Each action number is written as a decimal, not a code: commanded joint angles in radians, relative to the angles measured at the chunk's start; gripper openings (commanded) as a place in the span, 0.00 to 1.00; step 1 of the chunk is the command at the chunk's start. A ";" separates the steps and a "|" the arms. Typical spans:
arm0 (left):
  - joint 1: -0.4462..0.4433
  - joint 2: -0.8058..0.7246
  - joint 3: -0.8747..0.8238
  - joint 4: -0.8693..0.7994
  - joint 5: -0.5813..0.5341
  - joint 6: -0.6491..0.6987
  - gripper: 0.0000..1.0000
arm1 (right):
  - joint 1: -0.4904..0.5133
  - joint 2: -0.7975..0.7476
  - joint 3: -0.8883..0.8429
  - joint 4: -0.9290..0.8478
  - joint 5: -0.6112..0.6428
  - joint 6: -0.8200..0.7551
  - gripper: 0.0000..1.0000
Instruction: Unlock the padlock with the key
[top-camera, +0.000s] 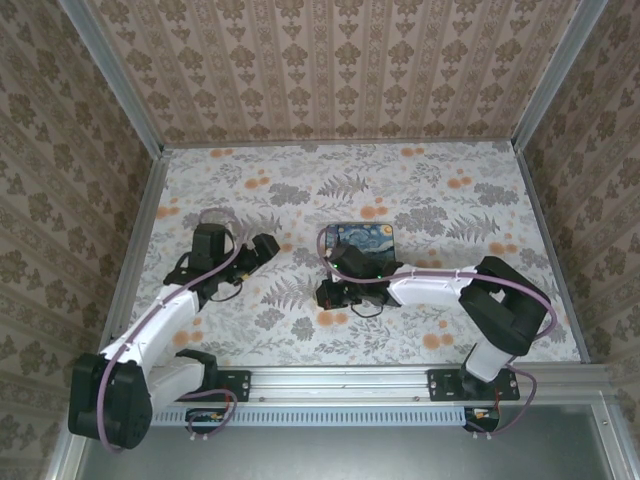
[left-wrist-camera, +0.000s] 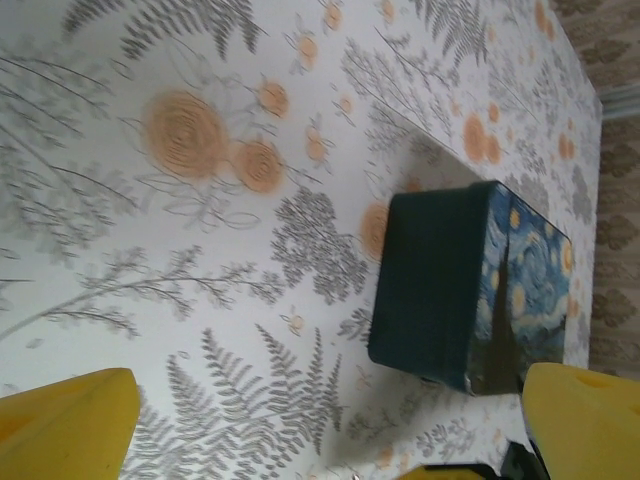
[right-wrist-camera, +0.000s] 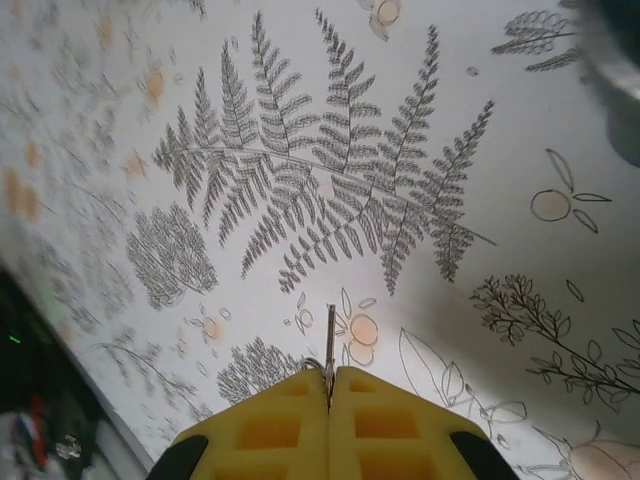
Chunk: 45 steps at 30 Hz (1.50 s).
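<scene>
Right claw pinches the key — box alongside.

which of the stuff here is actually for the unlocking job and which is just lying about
For the job:
- key, a thin metal blade pinched in the shut right hand
- left hand, open, with nothing in it

Lying about, as far as these views tell:
- starry-night box, on the table beyond the right hand
- floral table cover

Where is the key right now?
In the right wrist view, the key sticks out from between the shut yellow fingers of the right gripper, low in the middle, over the fern-patterned table.
</scene>
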 joint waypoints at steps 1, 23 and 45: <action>-0.047 0.022 0.003 0.072 0.030 -0.056 1.00 | -0.023 -0.055 -0.057 0.239 -0.084 0.130 0.00; -0.263 0.148 -0.037 0.432 0.067 -0.286 0.53 | -0.111 -0.221 -0.207 0.503 -0.106 0.223 0.00; -0.316 0.214 -0.053 0.545 0.082 -0.333 0.19 | -0.124 -0.178 -0.208 0.579 -0.117 0.270 0.00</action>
